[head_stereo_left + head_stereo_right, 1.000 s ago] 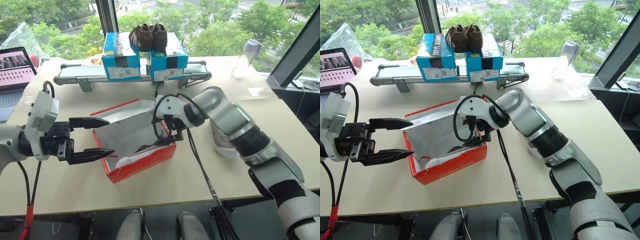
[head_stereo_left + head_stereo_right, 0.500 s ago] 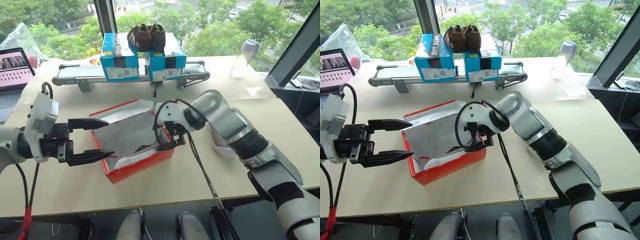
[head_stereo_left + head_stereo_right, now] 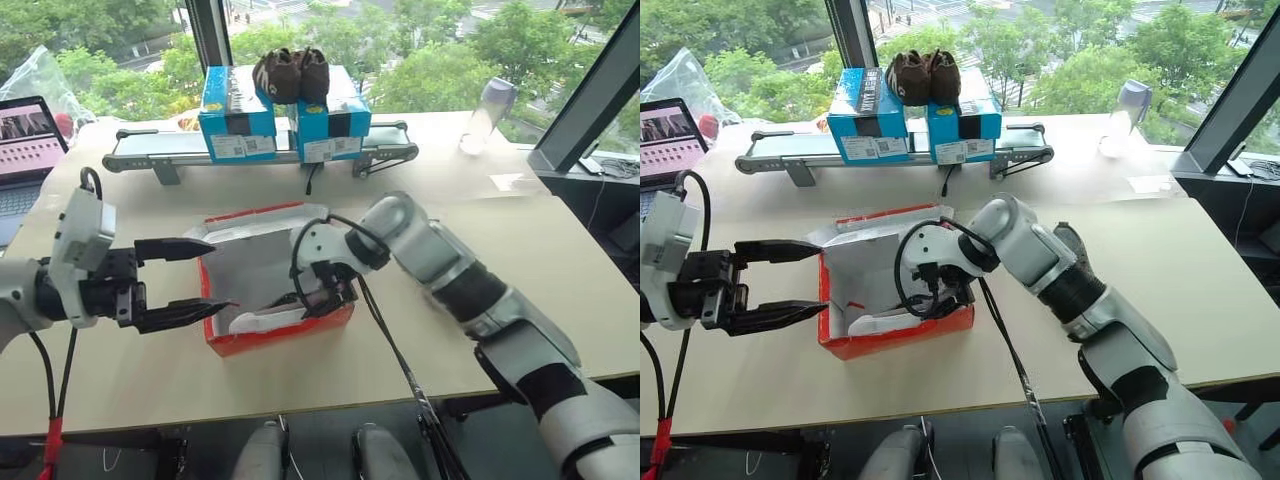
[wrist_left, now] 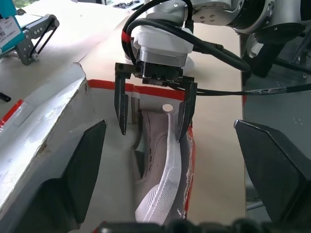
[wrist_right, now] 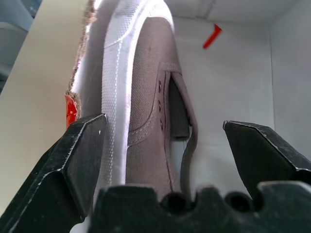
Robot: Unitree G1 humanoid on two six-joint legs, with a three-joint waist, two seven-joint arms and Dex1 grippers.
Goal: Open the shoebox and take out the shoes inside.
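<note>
while both grippers gape, right gripper (image 4: 153,114) astride shoe (image 4: 158,179) in shoebox (image 3: 285,335) (blue boxes (image 3: 285,115) behind)

Bright daylight floods in through the windows (image 3: 420,50) behind the table (image 3: 560,250); shadows are soft, and the wrist-view fingertips are in focus.

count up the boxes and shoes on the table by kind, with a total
red shoebox: 1
blue boxes: 2
dark brown shoes on top of the blue boxes: 2
grey shoe visible inside the red shoebox: 1 (a second one is on the table behind the right arm)
total: 7
</note>
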